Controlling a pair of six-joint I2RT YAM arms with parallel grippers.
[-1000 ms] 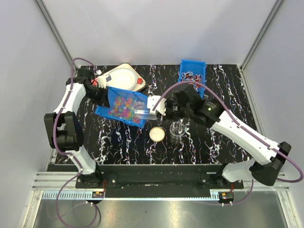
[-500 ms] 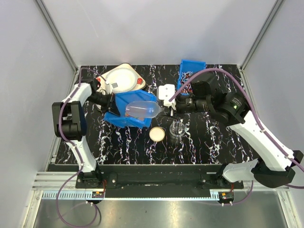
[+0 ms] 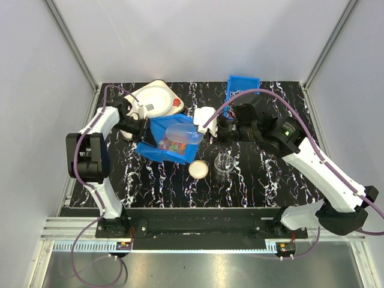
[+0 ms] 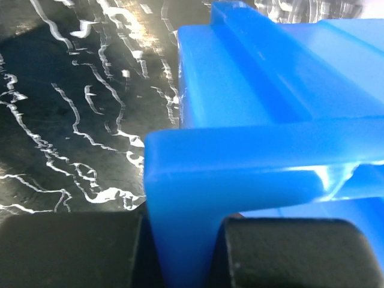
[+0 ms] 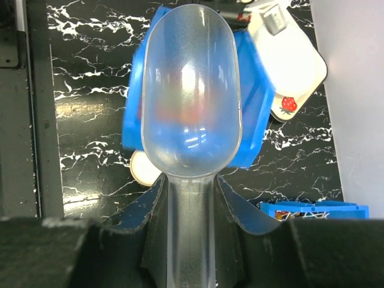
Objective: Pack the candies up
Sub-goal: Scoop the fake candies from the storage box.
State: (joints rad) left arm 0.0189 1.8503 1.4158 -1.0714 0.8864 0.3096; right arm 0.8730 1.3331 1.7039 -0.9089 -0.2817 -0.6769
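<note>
Candies [image 3: 172, 144] lie in blue bin [image 3: 175, 158] clamped by left gripper [image 4: 180, 252]; right gripper [image 5: 191, 240] clamps scoop [image 5: 191, 108].

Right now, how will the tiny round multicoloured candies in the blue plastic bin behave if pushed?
The tiny round candies probably roll and scatter, being loose. They likely pool downhill: the left gripper holds the blue plastic bin tipped.

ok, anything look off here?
Only the blue plastic bin: the left gripper is shut on its rim and it looks tipped up, the tiny multicoloured candies bunched at its low end. No spill visible.
</note>
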